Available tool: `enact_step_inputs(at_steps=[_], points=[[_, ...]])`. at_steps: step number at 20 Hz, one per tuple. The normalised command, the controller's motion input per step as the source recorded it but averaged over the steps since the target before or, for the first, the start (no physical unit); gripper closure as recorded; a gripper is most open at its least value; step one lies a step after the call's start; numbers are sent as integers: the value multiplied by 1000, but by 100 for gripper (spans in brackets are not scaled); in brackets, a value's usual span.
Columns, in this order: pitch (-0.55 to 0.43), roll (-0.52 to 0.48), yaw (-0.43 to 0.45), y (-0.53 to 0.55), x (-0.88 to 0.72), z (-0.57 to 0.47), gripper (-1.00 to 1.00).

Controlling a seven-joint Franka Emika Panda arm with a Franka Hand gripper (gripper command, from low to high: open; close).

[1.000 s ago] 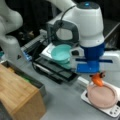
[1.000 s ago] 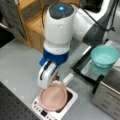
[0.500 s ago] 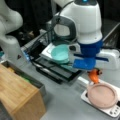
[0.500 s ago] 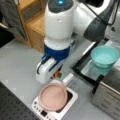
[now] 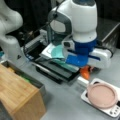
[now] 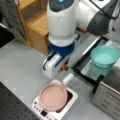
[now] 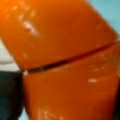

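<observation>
Hand [image 5: 85,72] holding an orange object hovers beside round pink pan [image 5: 102,95] resting on white cooktop [image 6: 67,106] at grey surface [image 6: 22,65] edge; teal bowl [image 6: 104,56] sits apart

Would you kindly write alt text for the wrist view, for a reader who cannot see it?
A glossy orange object held by the tool fills nearly the whole wrist view, crossed by a thin dark slanted seam. A patch of pale teal shows at the top right corner, and something dark and white sits at the left edge.
</observation>
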Motion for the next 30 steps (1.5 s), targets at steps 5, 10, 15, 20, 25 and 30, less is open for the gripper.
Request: enact_step_inputs(at_steps=[5, 10, 15, 20, 25, 30], points=[[-1, 111, -12, 158, -474, -54, 100], [-124, 155, -26, 163, -528, -78, 100], [-213, 194, -54, 85, -616, -144, 100], [-282, 128, -127, -37, -650, -205, 100], [-321, 110, -163, -48, -747, -229, 100], [-356, 115, -122, 4, -755, -268, 100]])
